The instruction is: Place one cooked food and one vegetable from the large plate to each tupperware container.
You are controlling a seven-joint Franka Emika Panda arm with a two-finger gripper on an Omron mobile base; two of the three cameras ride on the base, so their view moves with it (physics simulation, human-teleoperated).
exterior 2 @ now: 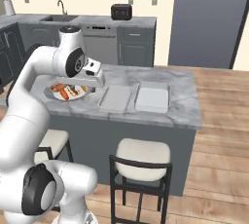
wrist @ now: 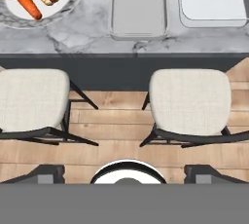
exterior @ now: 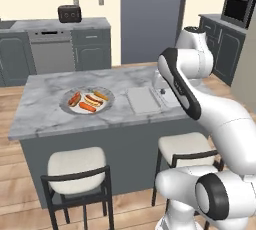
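large plate [exterior: 69,106] with hot dogs [exterior: 93,99], carrots [exterior: 88,107], tray [exterior: 143,100]

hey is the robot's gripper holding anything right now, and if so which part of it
Nothing is held. The gripper is open and bare over the floor by the stools, while all four foods lie on the plate.

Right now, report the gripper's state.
Gripper: open and empty, fingers spread wide above the floor, short of the counter.
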